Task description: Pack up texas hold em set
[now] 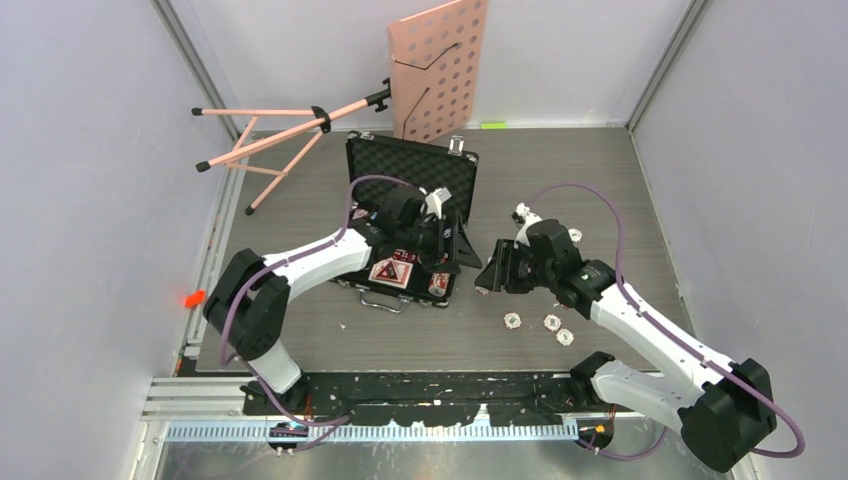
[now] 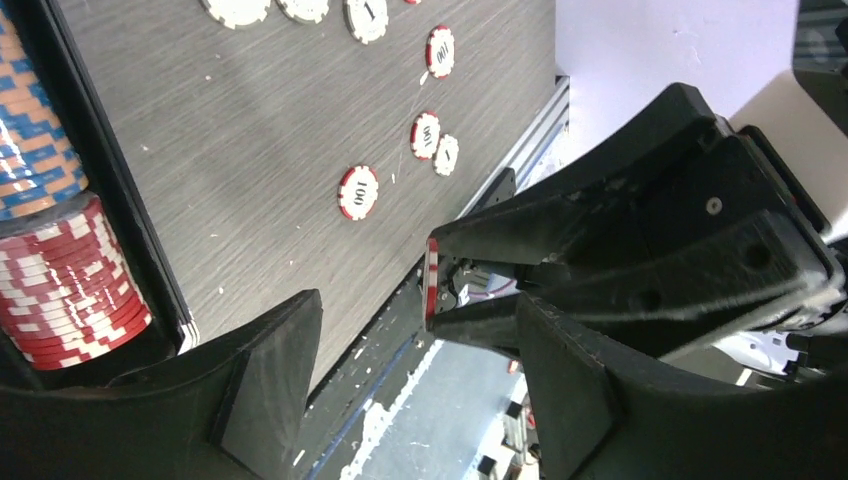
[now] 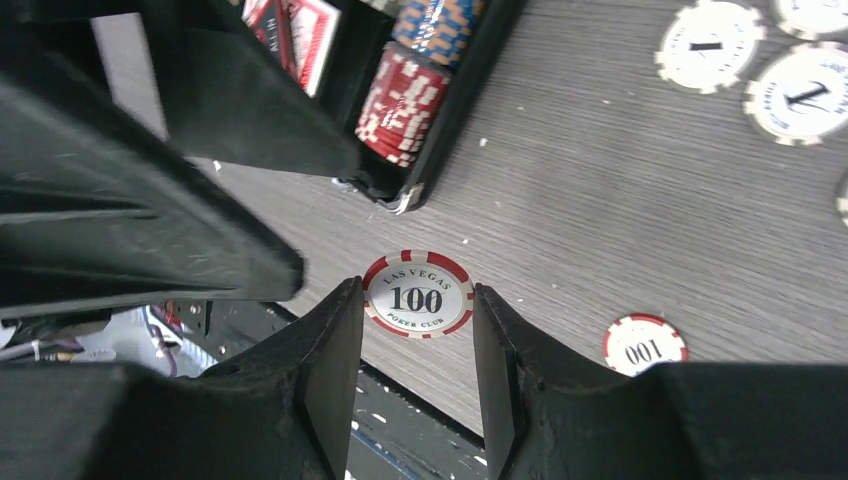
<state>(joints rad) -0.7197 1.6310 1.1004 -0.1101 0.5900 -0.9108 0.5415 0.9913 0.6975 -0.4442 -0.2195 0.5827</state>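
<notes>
The black case is lying open on the table, at about eleven o'clock from the table's middle, with stacked chips sitting in its tray. The left gripper is hanging at the case's three o'clock edge, its jaws standing wide and empty. The right gripper is facing it from four o'clock and pinching a red 100 chip by its rim. Loose chips are lying at the case's five o'clock. This is probably a chip hand-over. Next, the left jaws need to straddle the chip squarely before the right ones let go.
</notes>
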